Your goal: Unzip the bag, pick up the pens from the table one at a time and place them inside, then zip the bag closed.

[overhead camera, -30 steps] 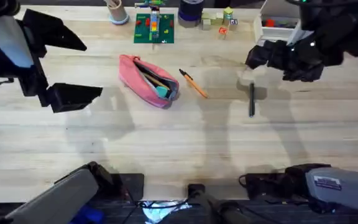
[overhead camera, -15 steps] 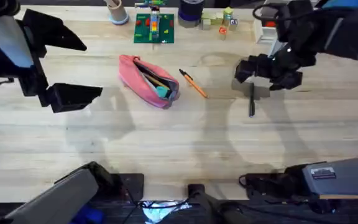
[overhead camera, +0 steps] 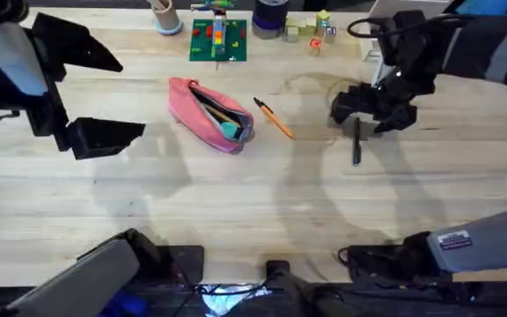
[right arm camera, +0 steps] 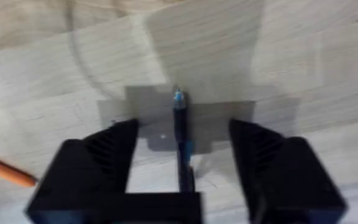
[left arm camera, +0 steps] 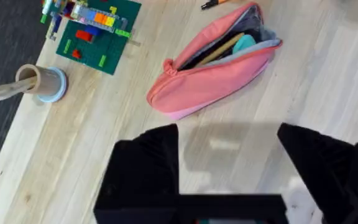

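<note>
Right pincer [overhead camera: 356, 106] hovers with fingers apart directly above your dark pen [overhead camera: 356, 141], whose long axis runs from far edge toward near edge, centred between the fingers. Left pincer [left arm camera: 229, 162], also spread, waits near the unzipped bag [overhead camera: 209, 113]; the orange pen [overhead camera: 275, 119] lies between.

1. Overhead: even, bright light on the bench [overhead camera: 262, 202]; soft broad arm shadows, mild glare patches mid-bench.
2. Left wrist: sharp; left gripper [left arm camera: 229, 171] throws a soft shadow.
3. Right wrist: motion-blurred, washed out; dark pen [right arm camera: 181, 134] edges smeared, tip possibly blue.
</note>
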Controlling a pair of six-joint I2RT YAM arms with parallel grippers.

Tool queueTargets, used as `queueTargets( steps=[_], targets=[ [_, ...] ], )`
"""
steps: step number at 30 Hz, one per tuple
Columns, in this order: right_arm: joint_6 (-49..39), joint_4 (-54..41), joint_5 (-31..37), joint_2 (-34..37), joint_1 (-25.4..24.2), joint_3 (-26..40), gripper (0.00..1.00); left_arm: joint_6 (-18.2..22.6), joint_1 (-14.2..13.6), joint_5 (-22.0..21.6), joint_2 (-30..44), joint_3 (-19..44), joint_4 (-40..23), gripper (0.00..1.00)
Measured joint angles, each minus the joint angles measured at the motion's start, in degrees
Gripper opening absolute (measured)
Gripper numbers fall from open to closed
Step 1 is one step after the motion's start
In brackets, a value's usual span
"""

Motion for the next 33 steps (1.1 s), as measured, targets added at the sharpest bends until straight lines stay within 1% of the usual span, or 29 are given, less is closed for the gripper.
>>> queueTargets(
  steps=[3, 5, 6, 8, 10, 12, 22, 26, 33],
  targets=[
    [0.0, 0.0, 0.2, 0.1, -0.3, 0.1, 0.638, 0.0, 0.0, 0.0, 0.0, 0.0, 0.0, 0.993],
    [-0.1, 0.0, 0.4, 0.1, -0.4, 0.1, 0.460, 0.0, 0.0, 0.0, 0.0, 0.0, 0.0, 0.993],
    [-0.3, 0.0, 0.4, 0.1, -0.4, 0.1, 0.395, 0.0, 0.0, 0.0, 0.0, 0.0, 0.0, 0.993],
    [-0.4, -0.1, 0.8, 0.1, -0.4, 0.1, 0.214, 0.0, 0.0, 0.0, 0.0, 0.0, 0.0, 0.993],
    [-0.5, -0.2, 1.5, 0.0, -0.4, 0.1, 0.062, 0.0, 0.0, 0.0, 0.0, 0.0, 0.0, 0.993],
    [-0.7, -0.3, 1.6, 0.1, -0.4, 0.2, 0.039, 0.0, 0.0, 0.0, 0.0, 0.0, 0.0, 0.993],
    [-2.7, -0.4, 1.0, 0.1, -0.4, 0.9, 0.033, 0.0, 0.0, 0.0, 0.0, 0.0, 0.0, 0.994],
    [-3.1, -0.4, 0.1, -0.4, -0.3, 3.7, 0.033, 0.0, 0.0, 0.0, 0.0, 0.0, 0.0, 0.994],
    [-4.5, 0.8, -1.7, -7.1, 1.3, 8.6, 0.033, 0.0, 0.0, 0.0, 0.0, 0.0, 0.0, 0.994]
  ],
)
